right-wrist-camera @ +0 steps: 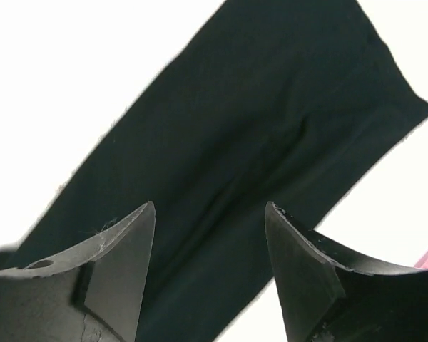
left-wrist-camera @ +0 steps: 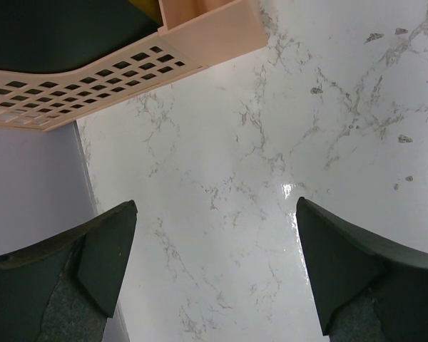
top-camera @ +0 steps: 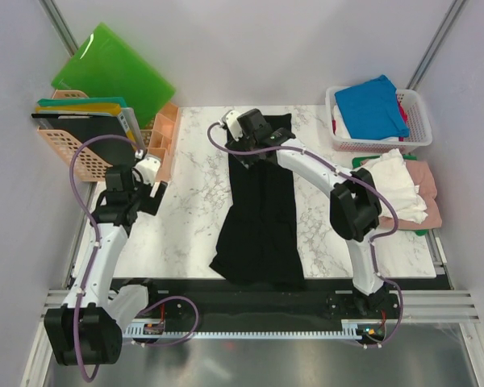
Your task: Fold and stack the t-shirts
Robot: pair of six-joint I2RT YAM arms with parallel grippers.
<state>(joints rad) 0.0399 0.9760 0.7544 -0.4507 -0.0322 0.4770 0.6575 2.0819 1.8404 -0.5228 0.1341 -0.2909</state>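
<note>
Since the black t-shirt (top-camera: 262, 214) is already laid as a long narrow strip down the middle of the table (top-camera: 189, 201), far end toward the back and near end at the front edge, the lengthwise fold is judged done. Crosswise fold is prob. the step in hand. Which end is the collar cannot be told.

Right tool (right-wrist-camera: 209, 210) is held over the strip's far end. Its fingers are seen apart, w/ black cloth filling the view btwn them; no pinch is made out, so cloth is judged not yet clamped.

Next move, est.: jaws to be lowered & shut on all layers at that end, which is then to be lifted and carried toward the near end w/o the strip being dragged askew.

Other shirts: blue t-shirt (top-camera: 371, 109) in white basket (top-camera: 420, 113) at far right; white t-shirt (top-camera: 399, 189) & pink t-shirt (top-camera: 426, 181) heaped just below it at the table's right edge.

Pose: right arm is stretched from near right, elbow bent over the table's right half, forearm run diagonally to far centre. Left arm is folded at the table's left side. Left tool (left-wrist-camera: 215, 201) is pointed down at bare marble, fingers wide apart, nothing btwn them, peach basket (left-wrist-camera: 93, 89) just beyond.
</note>
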